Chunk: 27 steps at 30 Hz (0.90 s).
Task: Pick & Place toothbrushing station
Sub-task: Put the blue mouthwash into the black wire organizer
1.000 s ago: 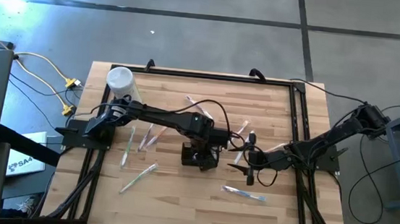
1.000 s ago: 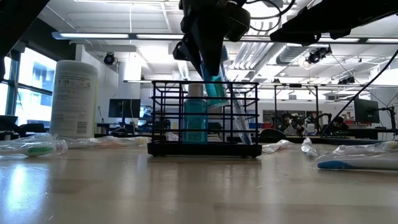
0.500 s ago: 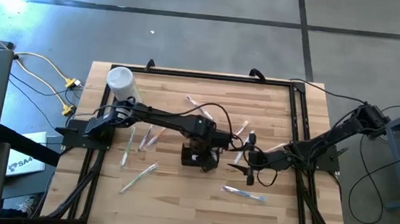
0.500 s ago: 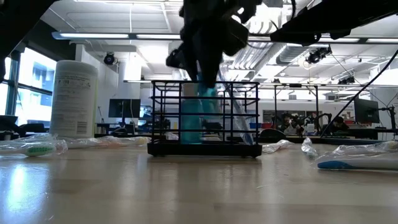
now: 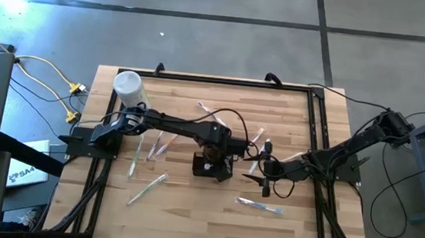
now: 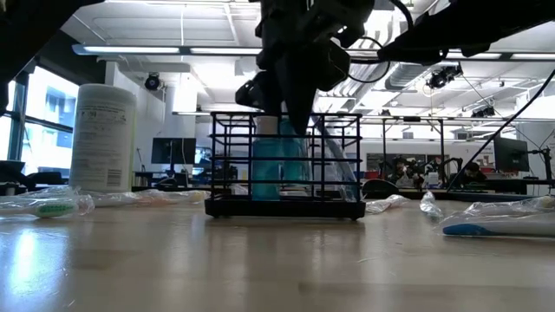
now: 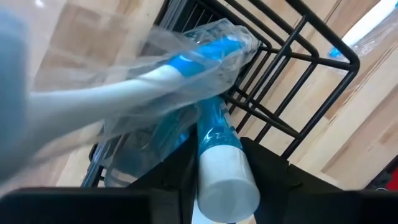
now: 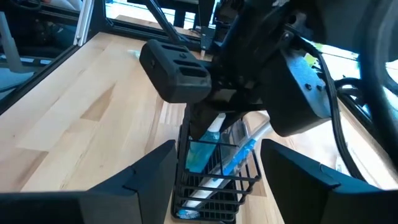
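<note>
The toothbrushing station, a black wire holder [image 5: 212, 167] [image 6: 286, 165], stands on its base in the middle of the table. A plastic-wrapped toothbrush [image 7: 186, 62] leans inside it. My left gripper [image 5: 211, 156] [image 6: 293, 95] hangs right over the holder, shut on a blue tube with a white cap [image 7: 214, 130]; the tube reaches down into a compartment. My right gripper [image 5: 266, 171] waits open just right of the holder, its fingers [image 8: 155, 168] spread wide and holding nothing. My left gripper has the blue tube's white-capped upper end [image 7: 227, 183] between its two dark fingers [image 7: 168, 186]. The fingers come from above and point steeply down. The tube stands nearly upright, its lower part [image 6: 277, 173] inside the wire holder beside the wrapped toothbrush.
A tall white cylindrical container [image 5: 129, 87] [image 6: 104, 139] stands at the far left. Several wrapped toothbrushes lie loose on the table, left of the holder [image 5: 147, 189] and near right [image 5: 259, 206] [image 6: 499, 227]. A dark frame rail runs round the tabletop [image 5: 216, 78].
My left gripper has sunk toward the holder and rolled a little. The blue tube, tilted and higher a second ago, now sits lower and more upright within the wire walls. The holder has stayed in place.
</note>
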Motion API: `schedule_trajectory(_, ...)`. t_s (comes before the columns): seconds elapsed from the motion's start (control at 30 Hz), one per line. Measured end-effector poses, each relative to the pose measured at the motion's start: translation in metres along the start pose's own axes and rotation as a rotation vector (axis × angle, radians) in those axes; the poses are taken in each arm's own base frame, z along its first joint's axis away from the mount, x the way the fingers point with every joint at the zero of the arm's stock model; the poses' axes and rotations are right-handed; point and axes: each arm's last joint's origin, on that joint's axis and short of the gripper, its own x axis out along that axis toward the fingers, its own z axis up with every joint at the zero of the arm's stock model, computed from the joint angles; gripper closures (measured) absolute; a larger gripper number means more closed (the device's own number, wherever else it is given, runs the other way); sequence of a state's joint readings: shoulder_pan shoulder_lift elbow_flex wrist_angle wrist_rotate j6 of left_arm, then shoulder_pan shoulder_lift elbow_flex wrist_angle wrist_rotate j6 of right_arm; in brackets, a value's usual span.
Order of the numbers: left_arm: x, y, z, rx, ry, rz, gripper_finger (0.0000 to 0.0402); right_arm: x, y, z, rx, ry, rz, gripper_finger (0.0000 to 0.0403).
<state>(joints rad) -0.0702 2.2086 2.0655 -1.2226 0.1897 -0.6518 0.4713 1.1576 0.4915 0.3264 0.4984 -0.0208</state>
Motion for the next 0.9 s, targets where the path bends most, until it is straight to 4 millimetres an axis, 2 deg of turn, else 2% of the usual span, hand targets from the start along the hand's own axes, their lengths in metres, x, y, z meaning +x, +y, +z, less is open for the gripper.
schedule_trajectory(0.4, -0.0084, -0.0044, 0.0019, 0.011, -0.023, -0.024, 0.027, 0.0, 0.0, -0.0002, -0.002, 0.001, 0.0, 0.0175)
schedule_trajectory(0.9, -0.0084, -0.0044, 0.002, 0.011, -0.025, -0.022, 0.0268, 0.0, 0.0, -0.0006, -0.004, 0.006, 0.0, 0.0175)
